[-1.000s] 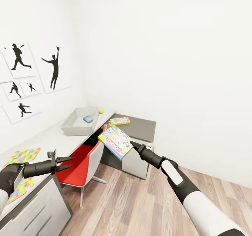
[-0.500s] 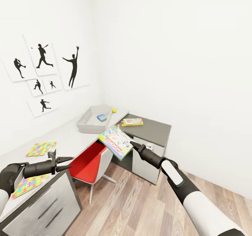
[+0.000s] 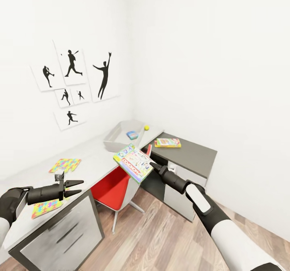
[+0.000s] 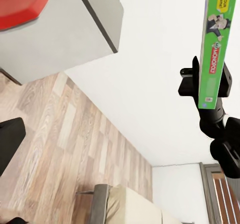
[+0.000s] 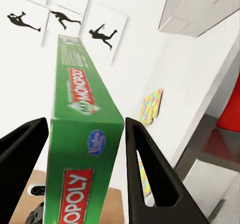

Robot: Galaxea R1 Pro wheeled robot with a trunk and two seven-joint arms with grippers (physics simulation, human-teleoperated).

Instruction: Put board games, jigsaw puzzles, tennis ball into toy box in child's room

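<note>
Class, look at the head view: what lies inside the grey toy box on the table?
Inside the toy box lies one small blue board game. The near wall hides part of the floor, so anything lying there cannot be seen.

Toy box (image 3: 117,136) contents: a small blue box.

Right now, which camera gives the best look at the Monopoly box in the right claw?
The head view: the Monopoly box shows its whole printed cover, held in the right claw over the red chair. The right wrist view shows its green edge up close between the fingers; the left wrist view shows that edge from a distance.
</note>
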